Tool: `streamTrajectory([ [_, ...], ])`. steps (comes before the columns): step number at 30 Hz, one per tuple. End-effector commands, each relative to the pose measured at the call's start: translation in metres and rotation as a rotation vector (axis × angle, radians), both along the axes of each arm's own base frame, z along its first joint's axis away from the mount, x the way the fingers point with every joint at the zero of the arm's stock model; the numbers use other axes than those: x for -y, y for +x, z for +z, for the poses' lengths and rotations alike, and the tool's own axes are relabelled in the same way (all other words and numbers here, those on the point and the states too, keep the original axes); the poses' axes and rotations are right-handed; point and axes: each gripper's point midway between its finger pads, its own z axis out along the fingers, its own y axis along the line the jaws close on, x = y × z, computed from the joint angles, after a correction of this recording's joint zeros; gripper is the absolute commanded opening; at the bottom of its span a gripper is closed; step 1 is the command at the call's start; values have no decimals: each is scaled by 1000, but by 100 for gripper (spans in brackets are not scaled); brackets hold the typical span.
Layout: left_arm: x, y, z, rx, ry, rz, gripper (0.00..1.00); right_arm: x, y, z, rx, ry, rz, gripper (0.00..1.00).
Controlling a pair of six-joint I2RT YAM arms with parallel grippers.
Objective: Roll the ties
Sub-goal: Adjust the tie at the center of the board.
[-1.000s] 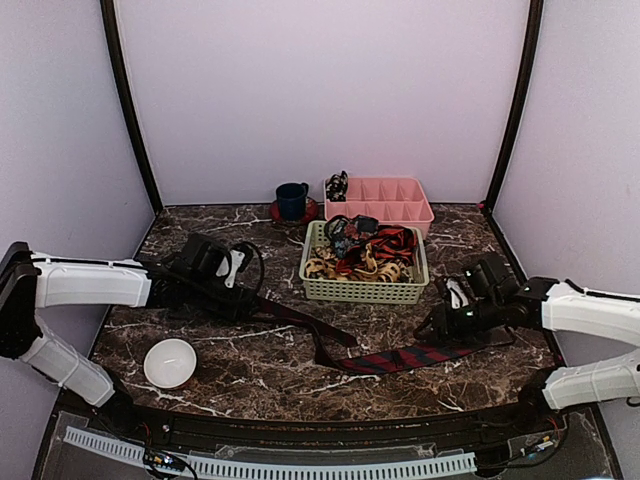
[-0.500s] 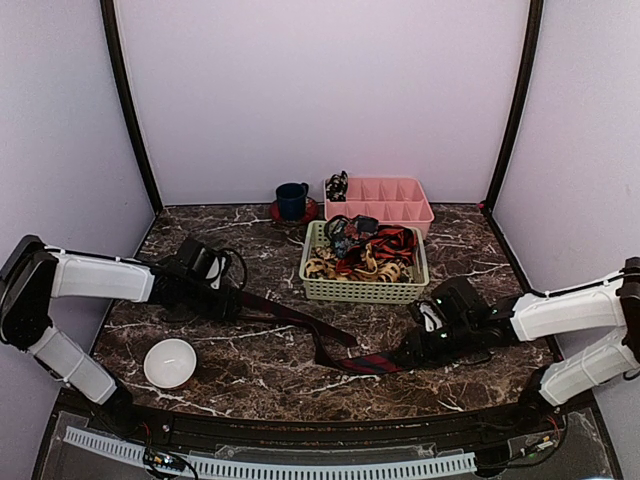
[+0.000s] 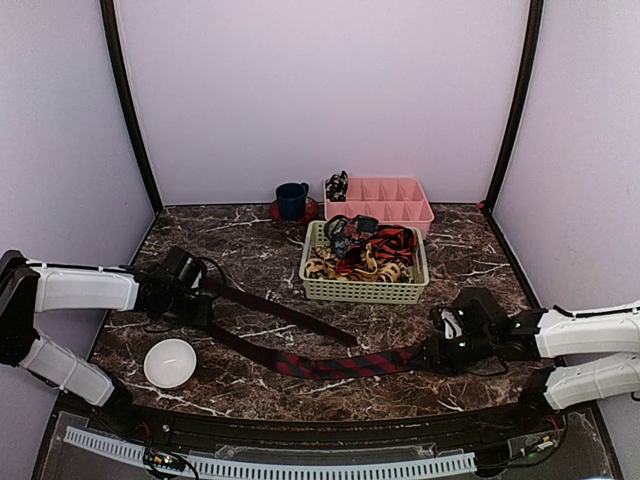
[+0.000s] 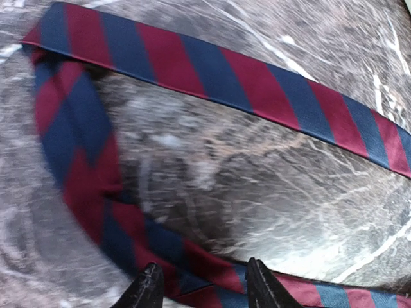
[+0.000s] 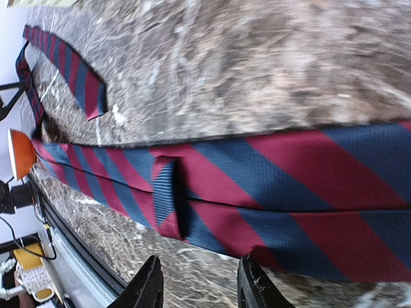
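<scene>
A dark blue tie with red diagonal stripes [image 3: 330,365] lies stretched across the front of the marble table, folded back near my left gripper [image 3: 197,308]. In the left wrist view the tie [image 4: 192,70] runs between my parted fingertips, and the left gripper [image 4: 203,289] straddles it. My right gripper [image 3: 438,353] sits at the tie's wide end. In the right wrist view the tie [image 5: 289,186] shows its back side with the keeper loop [image 5: 166,192]. The right gripper [image 5: 199,282] has its fingers apart, with one tip at the tie's edge.
A green basket [image 3: 360,291] behind the tie holds leopard-print and red-and-black ties [image 3: 365,255]. A pink divided tray [image 3: 400,190] with a small coil [image 3: 337,185] and a blue mug [image 3: 292,200] stand at the back. A white bowl [image 3: 170,362] sits front left.
My left gripper has moved left and nearer. The right gripper went left, then back right. The tie's kinked front part is now drawn out into one long line.
</scene>
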Motion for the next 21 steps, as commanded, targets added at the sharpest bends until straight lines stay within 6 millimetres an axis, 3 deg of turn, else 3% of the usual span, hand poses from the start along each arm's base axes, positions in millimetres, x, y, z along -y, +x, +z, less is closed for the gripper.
streamTrajectory([
  [1,-20,8,21,50,77,58,46,18,4,-5,-2,-7,-100,40],
  [2,-14,12,25,63,58,39,47,18,5,-4,4,10,-110,39],
  [4,20,18,35,85,-73,-103,51,14,9,5,34,58,-118,39],
  [7,73,18,49,96,-237,-349,65,5,16,21,90,107,-93,41],
  [11,129,12,52,102,-199,-628,72,-5,30,44,164,117,-56,46],
  [13,160,-2,50,114,-175,-787,72,-8,34,52,189,118,-46,47],
  [16,192,-13,52,186,-212,-964,72,-10,38,59,212,119,-37,48],
  [21,220,-26,51,283,-255,-1168,72,-8,38,65,234,128,-36,49],
])
